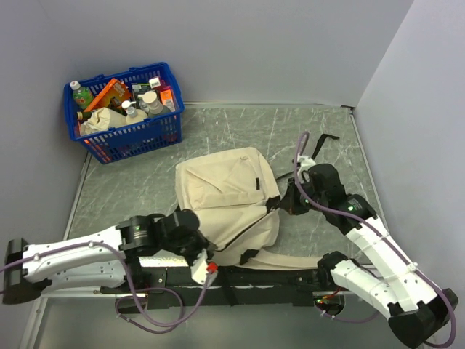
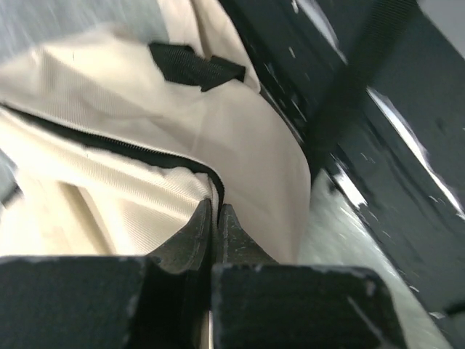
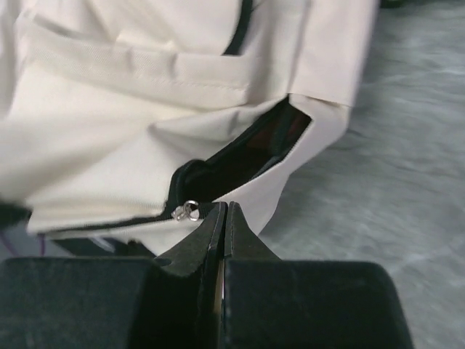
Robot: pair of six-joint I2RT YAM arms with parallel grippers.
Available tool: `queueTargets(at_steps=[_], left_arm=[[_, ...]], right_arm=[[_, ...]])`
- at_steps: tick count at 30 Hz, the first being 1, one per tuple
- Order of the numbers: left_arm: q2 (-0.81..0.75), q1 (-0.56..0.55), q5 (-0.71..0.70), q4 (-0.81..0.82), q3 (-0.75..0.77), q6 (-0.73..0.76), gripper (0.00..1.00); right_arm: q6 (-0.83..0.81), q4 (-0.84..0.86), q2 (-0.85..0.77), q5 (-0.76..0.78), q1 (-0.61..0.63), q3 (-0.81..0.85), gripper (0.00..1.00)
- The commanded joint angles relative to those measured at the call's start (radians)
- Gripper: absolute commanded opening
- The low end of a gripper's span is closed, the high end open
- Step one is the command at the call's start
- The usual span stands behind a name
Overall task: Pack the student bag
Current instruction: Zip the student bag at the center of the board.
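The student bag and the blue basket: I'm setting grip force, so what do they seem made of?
The student bag looks like soft matte woven cloth, perhaps canvas: it creases and sags, with stitched seams and a ribbed weave close up. Its zipper pull glints like metal. The blue basket seems rigid moulded plastic, a glossy open lattice.

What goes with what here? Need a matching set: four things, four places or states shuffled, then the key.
Things
1. student bag
2. blue basket
3. zipper pull
4. left gripper

Places or states
a. far left corner of the table, full of bottles and packets
b. small and silver, just left of the right gripper, which is shut
c. cream, lying mid-table between the two arms
d. shut, tips at the bag's black zip line near its edge

Pairs: 1-c, 2-a, 3-b, 4-d
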Motion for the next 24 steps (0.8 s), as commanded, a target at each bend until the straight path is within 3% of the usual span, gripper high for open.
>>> queueTargets(at_steps=[1, 2, 3, 4, 6, 10, 12, 15, 19, 23, 24], left_arm=[[-0.090, 0.016, -0.007, -0.186, -0.092, -0.156, 0.31], [-0.082, 0.016, -0.023, -0.150, -0.089, -0.182, 0.60], [-0.046, 0.016, -0.041, -0.118, -0.081, -0.210, 0.79], [-0.021, 0.014, -0.071, -0.051, -0.064, -0.291, 0.90], [0.059, 0.014, -0.090, 0.014, 0.026, -0.388, 0.98], [0.157, 0.007, -0.093, 0.222, 0.155, -0.599, 0.97], [0.217, -0.021, -0.197, 0.347, 0.183, -0.649, 0.94], [0.318, -0.067, -0.364, 0.427, 0.232, -0.700, 0.88], [0.412, -0.095, -0.428, 0.454, 0.241, -0.733, 0.86], [0.436, -0.122, -0.437, 0.490, 0.214, -0.776, 0.70], [0.436, -0.127, -0.457, 0.506, 0.206, -0.775, 0.57]], right_arm=[[-0.016, 0.201, 0.002, -0.053, 0.041, -0.062, 0.00], [-0.015, 0.222, 0.014, -0.070, 0.074, -0.077, 0.00], [-0.009, 0.224, 0.028, -0.072, 0.099, -0.079, 0.00], [-0.010, 0.224, 0.045, -0.069, 0.121, -0.082, 0.00], [0.005, 0.232, 0.048, -0.060, 0.180, -0.089, 0.00], [0.027, 0.192, 0.007, -0.026, 0.220, -0.089, 0.00], [0.040, 0.166, -0.019, -0.011, 0.228, -0.097, 0.00], [0.056, 0.138, -0.065, 0.019, 0.233, -0.115, 0.00], [0.073, 0.115, -0.114, 0.045, 0.233, -0.134, 0.00], [0.074, 0.094, -0.143, 0.066, 0.234, -0.138, 0.00], [0.074, 0.092, -0.148, 0.066, 0.234, -0.140, 0.00]])
